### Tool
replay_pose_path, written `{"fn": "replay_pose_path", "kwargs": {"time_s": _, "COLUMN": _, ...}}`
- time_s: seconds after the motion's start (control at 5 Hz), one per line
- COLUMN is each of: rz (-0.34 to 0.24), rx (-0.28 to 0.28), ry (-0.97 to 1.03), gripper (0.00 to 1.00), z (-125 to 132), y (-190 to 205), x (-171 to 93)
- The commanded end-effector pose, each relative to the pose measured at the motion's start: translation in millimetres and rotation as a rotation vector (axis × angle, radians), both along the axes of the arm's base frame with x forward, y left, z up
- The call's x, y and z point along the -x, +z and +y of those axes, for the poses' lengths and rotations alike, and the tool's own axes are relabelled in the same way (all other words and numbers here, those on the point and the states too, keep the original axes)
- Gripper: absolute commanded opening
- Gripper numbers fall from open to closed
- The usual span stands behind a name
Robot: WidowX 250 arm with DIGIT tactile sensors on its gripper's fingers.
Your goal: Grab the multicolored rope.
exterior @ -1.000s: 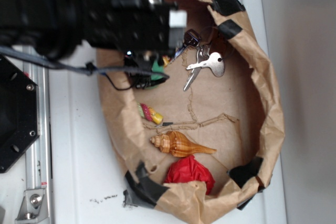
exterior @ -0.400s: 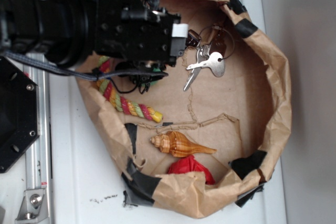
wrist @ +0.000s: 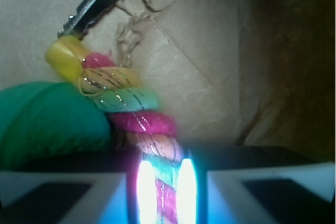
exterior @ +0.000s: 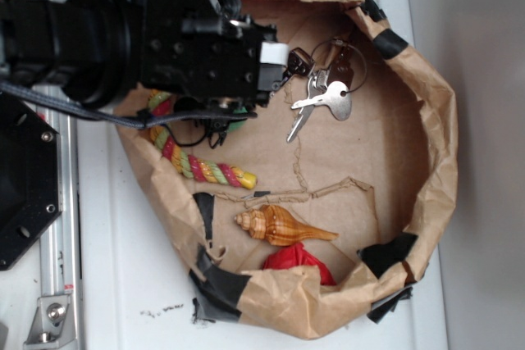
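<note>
The multicolored rope [exterior: 201, 168], twisted from pink, yellow and light green strands, lies curved along the left inside of the brown paper bag [exterior: 435, 170]. Its yellow tip points toward the seashell. In the wrist view the rope [wrist: 131, 108] runs from its yellow tip down between my two bright fingertips. My gripper [wrist: 164, 192] is shut on it. In the exterior view the black arm covers the rope's upper part and the gripper [exterior: 220, 119] itself.
A green ball [wrist: 47, 124] rests against the rope on its right. Keys [exterior: 324, 100] lie at the bag's top middle. A striped seashell [exterior: 283, 225] and a red crumpled object [exterior: 299, 264] sit near the bottom. The bag's walls rise all round.
The bag's left wall has spread outward and the rope, mostly hidden a second ago, now shows along its length. The arm has shifted slightly left.
</note>
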State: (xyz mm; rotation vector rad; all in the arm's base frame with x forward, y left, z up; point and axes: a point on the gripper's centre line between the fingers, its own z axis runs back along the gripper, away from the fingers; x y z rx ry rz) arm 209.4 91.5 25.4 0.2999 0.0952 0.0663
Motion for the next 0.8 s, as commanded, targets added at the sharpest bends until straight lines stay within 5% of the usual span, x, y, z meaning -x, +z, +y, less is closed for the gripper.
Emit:
{"fn": "replay_pose_path", "kwargs": {"time_s": 0.0, "rz": 0.123, "rx": 0.023, "ry": -0.292, "gripper": 0.0, "z": -2, "y": -33, "x": -16}}
{"fn": "replay_pose_path", "kwargs": {"time_s": 0.2, "rz": 0.041, "rx": 0.052, "ry": -0.233, "gripper": 0.0, "z": -3, "y": -10, "x": -12}}
{"fn": "replay_pose_path", "kwargs": {"time_s": 0.4, "rz": -0.138, "rx": 0.066, "ry": -0.139, "gripper": 0.0, "z": -27, "y": 39, "x": -24}}
{"fn": "replay_pose_path", "kwargs": {"time_s": 0.6, "rz": -0.289, "rx": 0.136, "ry": -0.086, "gripper": 0.0, "z": -49, "y": 91, "x": -39}}
